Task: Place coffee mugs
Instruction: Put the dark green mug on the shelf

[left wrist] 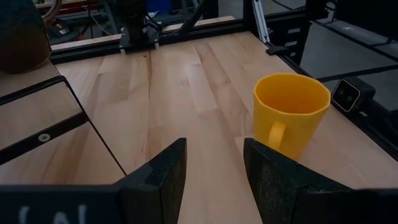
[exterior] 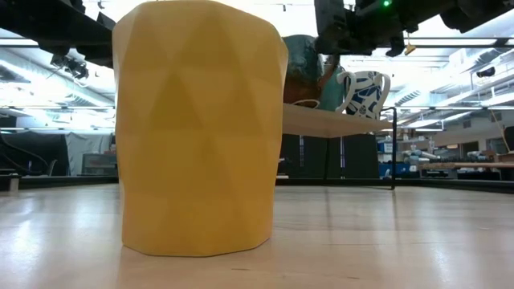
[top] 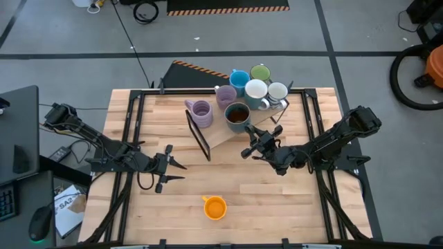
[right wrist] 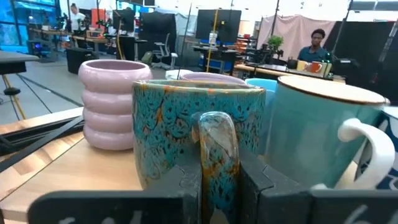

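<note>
The dark mug's handle [right wrist: 216, 149] is pinched by the right gripper [right wrist: 217, 186]; the left gripper [left wrist: 211, 165] is held partly open, empty, near the orange mug [left wrist: 291, 115].

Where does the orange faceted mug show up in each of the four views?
High view: orange faceted mug, alone at the table's near edge, centre.
Low view: fills the left half, up close.
Left wrist view: right of centre, beyond the open left gripper.
Right wrist view: not in it.
Shared landmark: the raised wooden shelf holding the other mugs.
</note>
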Motion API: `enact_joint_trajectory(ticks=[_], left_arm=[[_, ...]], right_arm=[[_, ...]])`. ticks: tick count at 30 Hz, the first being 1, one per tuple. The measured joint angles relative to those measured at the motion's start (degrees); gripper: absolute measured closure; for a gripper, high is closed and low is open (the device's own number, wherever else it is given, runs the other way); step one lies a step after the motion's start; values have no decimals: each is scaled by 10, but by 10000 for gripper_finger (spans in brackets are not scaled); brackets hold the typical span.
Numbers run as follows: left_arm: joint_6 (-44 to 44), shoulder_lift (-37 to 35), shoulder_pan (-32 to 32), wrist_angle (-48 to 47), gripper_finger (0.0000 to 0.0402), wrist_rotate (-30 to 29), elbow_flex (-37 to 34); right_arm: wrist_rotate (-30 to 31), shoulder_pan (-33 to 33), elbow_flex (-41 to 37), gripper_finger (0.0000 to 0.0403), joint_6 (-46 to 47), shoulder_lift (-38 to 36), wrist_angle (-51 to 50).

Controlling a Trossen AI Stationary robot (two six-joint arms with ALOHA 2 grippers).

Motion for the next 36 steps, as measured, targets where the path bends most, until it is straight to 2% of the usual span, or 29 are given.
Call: enact_joint_trajectory(ticks=[9,22,36], left_arm=[[-8,0,0,0,235,0,0],[-7,0,0,0,235,0,0],[-7,0,0,0,235,0,0]], right_arm=[[-1,0,0,337,44,1,-41],[-3,0,0,262,45,1,-42],[-3,-3,0,259,40,1,-40]])
